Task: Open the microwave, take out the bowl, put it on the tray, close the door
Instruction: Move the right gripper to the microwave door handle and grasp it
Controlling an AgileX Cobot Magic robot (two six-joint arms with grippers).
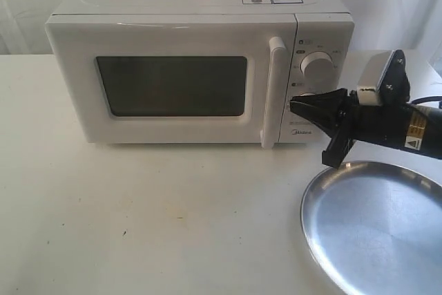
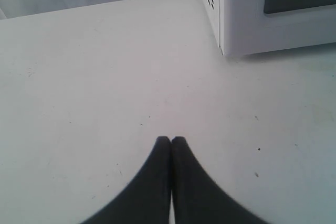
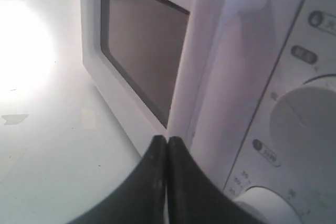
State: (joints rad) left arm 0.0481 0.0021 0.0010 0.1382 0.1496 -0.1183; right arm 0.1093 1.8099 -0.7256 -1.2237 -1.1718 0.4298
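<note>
The white microwave [image 1: 193, 18] stands at the back of the table, its door [image 1: 173, 84] closed, with a dark window and a tall white bar handle [image 1: 273, 91]. My right gripper [image 1: 295, 106] is shut and empty, its tip just right of the handle, in front of the lower knob [image 1: 307, 96]. In the right wrist view the shut gripper [image 3: 167, 141] points at the handle [image 3: 202, 61]. The silver tray [image 1: 376, 222] lies at the front right. My left gripper [image 2: 170, 140] is shut over bare table near the microwave's corner [image 2: 231, 19]. The bowl is hidden.
The upper knob [image 1: 316, 65] sits on the control panel right of the door. The white table [image 1: 138, 219] stretches in front of the microwave. A pale curtain hangs behind. The tray runs off the view's right and bottom edges.
</note>
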